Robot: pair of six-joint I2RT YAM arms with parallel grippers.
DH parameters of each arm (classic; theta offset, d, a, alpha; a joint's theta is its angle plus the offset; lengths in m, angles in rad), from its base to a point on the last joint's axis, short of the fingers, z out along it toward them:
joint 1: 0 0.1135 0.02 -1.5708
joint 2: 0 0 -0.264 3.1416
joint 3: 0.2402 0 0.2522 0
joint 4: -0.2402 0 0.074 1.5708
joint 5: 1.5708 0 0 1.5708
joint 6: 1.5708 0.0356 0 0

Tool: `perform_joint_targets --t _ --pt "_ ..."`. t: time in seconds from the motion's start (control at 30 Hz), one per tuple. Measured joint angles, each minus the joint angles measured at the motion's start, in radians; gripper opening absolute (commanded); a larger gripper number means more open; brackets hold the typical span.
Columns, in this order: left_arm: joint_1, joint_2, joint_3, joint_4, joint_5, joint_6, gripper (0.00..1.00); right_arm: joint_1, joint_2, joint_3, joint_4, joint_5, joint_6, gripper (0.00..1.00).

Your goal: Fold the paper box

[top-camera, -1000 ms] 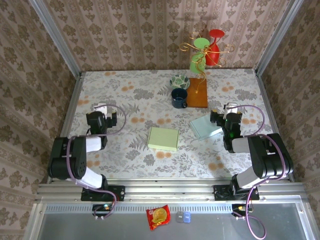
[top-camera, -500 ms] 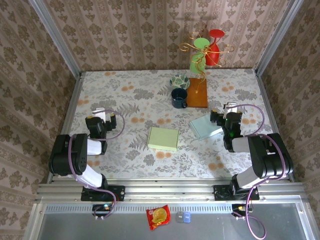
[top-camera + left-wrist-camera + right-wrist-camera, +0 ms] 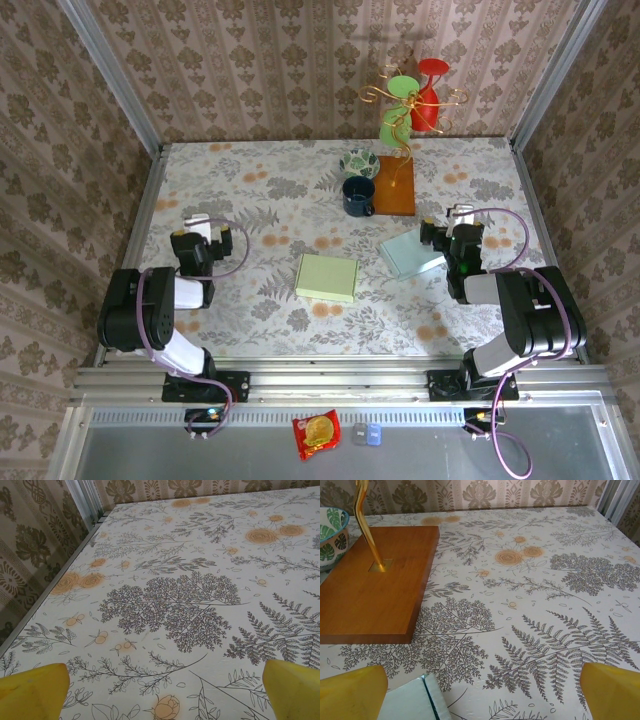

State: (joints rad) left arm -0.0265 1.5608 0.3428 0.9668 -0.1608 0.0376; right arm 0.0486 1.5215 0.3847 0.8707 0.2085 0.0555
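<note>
You have: pale green square paper box (image 3: 326, 277); light blue paper box (image 3: 410, 254); navy mug (image 3: 358, 196); cream bench (image 3: 260, 190) printed with grey ferns and orange blossoms.

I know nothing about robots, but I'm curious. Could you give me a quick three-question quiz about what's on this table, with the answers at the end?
1. True or false: the left gripper is clamped on the green paper box.
2. What stands on the wooden base? A) a kettle B) a gold wire stand C) a lamp
3. Fill in: the pale blue box lies nearest the ____ gripper.

Key
1. False: the left gripper is open, apart from the green paper box.
2. B.
3. Right: a corner of the box lies beside one finger of the open right gripper.
</note>
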Motion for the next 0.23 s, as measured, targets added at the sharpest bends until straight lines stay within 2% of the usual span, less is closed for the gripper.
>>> perform_joint_targets --t 0.23 --pt "0.0 0.0 0.0 0.0 0.0 0.0 1.0 0.0 0.0 0.0 -0.005 0.0 0.0 1.0"
